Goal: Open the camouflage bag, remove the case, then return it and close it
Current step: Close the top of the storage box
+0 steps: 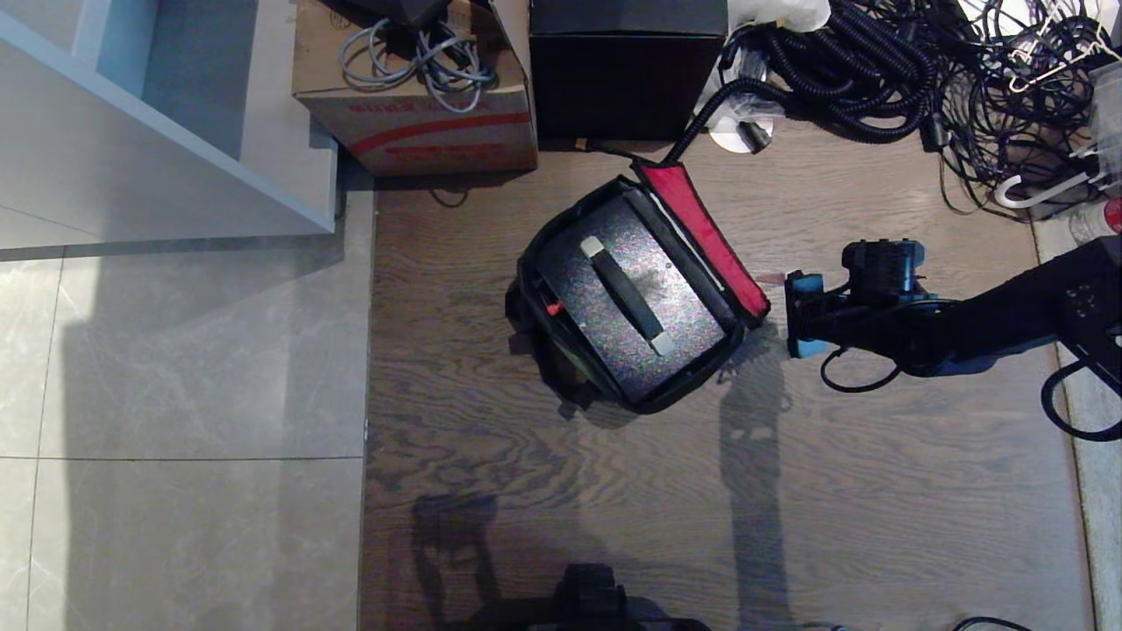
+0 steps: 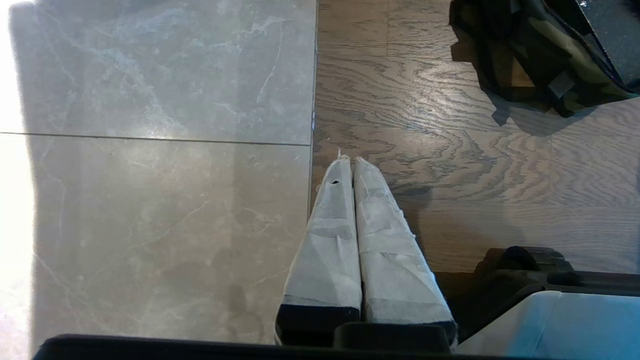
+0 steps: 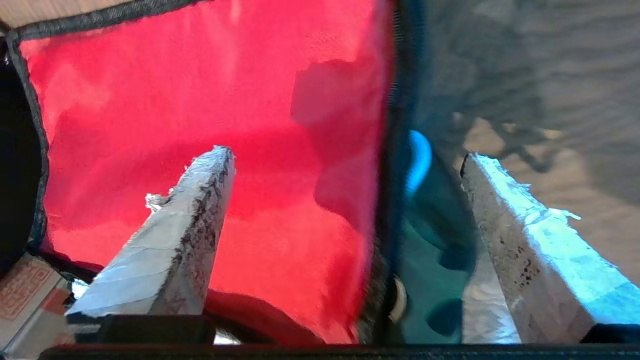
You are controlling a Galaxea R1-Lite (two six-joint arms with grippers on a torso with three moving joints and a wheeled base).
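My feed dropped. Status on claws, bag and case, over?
Right claw open beside the bag's raised red flap. Left claw shut, parked over the floor. Case sits inside the open bag. Nothing blocking.

The case (image 1: 633, 300) sits in the camouflage bag (image 1: 561, 350) on the floor ahead of me. The bag's flap (image 1: 706, 235) stands on its right side, my right gripper (image 1: 802, 314) just beside it. Behind the bag stand a cardboard box (image 1: 421, 123) and, to its right, a cube box (image 1: 627, 74).
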